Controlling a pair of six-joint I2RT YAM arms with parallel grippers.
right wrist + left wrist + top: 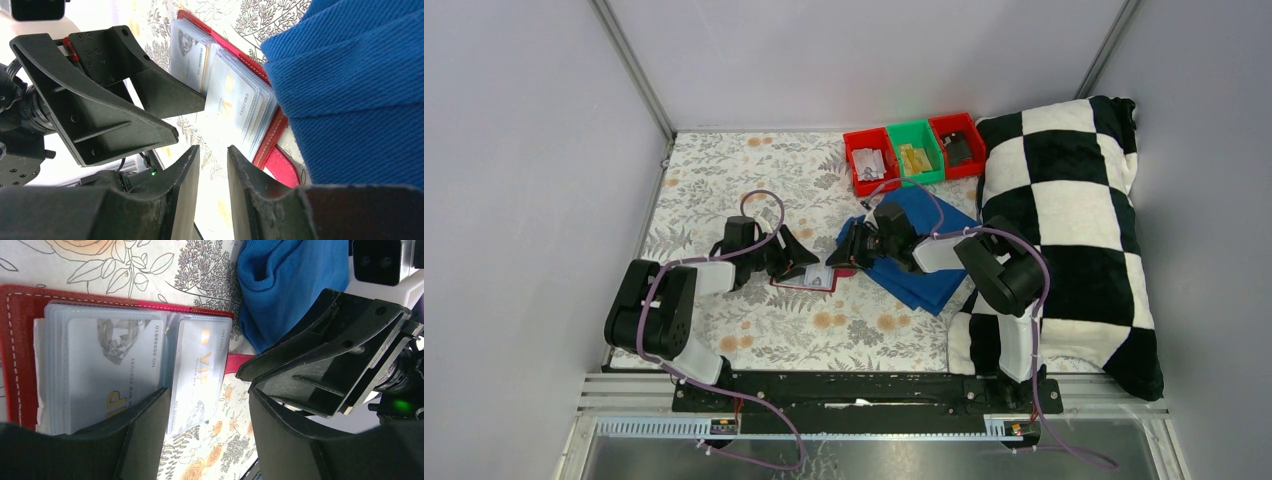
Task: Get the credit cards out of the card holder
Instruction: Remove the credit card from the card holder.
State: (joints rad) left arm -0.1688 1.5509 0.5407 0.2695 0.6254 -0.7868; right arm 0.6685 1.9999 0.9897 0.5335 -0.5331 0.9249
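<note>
The red card holder [807,281] is lying open and flat on the flowered table [724,170], with its white-stitched cover underneath and a stack of clear sleeves facing up. Two pale blue-white credit cards [115,365] with gold VIP lettering are sitting in the sleeves. One sleeve is overhanging the cover's edge.

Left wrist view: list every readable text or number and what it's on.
"NO:8888810": pale card in the top sleeve of the card holder.
"NEW CENTURY": same card.
"VIP", gold: second card, in the sleeve sticking out past the holder's edge.
Second card's fine print: too blurred to read.
Right wrist view: card print mostly unreadable, except "888810" on one card. Top view: nothing legible.
</note>
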